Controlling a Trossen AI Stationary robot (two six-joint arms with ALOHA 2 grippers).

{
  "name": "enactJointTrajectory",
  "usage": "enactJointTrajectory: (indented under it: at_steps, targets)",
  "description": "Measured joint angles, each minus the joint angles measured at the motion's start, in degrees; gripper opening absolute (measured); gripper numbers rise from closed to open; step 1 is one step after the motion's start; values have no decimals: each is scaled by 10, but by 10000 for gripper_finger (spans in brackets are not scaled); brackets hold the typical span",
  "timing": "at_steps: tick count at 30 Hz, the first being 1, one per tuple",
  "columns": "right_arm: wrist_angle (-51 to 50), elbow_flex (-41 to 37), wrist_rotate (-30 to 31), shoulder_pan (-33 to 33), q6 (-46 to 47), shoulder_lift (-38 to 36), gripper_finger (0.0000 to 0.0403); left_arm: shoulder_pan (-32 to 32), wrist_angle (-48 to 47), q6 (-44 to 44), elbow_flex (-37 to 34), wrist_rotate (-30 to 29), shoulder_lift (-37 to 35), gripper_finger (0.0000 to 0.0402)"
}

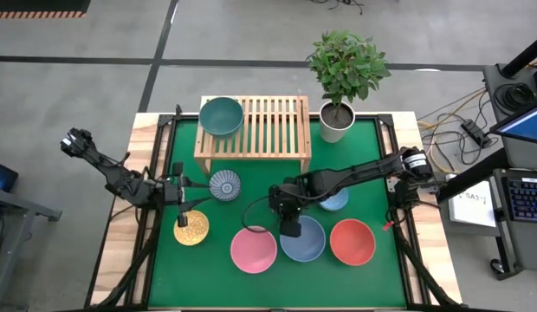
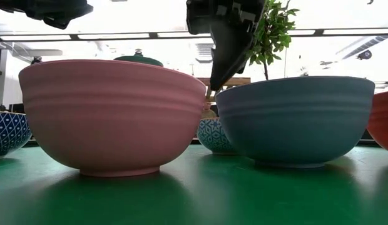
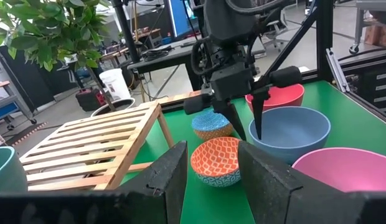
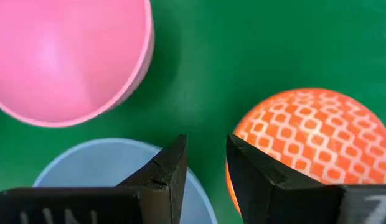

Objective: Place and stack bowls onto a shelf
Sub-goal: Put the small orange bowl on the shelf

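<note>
The right gripper (image 1: pixel 289 227), fingers parted, hangs over the left rim of the blue-grey bowl (image 1: pixel 305 240) on the mat; it should straddle that rim squarely before closing.

Eight bowls (image 1: pixel 254 249), one shelf (image 1: pixel 273 130), one plant (image 1: pixel 346 65), two arms.

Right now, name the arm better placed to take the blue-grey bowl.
Right. The right claw is open and straddles the rim of the blue-grey bowl. The left claw is off by the blue-white bowl, with the pink bowl between.
</note>
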Motion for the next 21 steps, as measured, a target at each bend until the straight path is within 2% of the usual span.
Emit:
enactJointTrajectory:
  at_steps: [3,7,9,12,15,21]
  targets:
    - [0,0,2,1,16,0,85,0,0,0,0,0,0,125]
    - [0,0,49,8,-1,0,22,0,0,0,0,0,0,125]
    - [2,0,49,10,1,0,19,0,0,0,0,0,0,125]
    - [3,0,22,10,25,9,43,0,0,0,0,0,0,125]
    - [2,0,5,10,33,20,85,0,2,-2,0,0,0,125]
    - [4,0,62,10,43,33,170,0,2,-2,0,0,2,125]
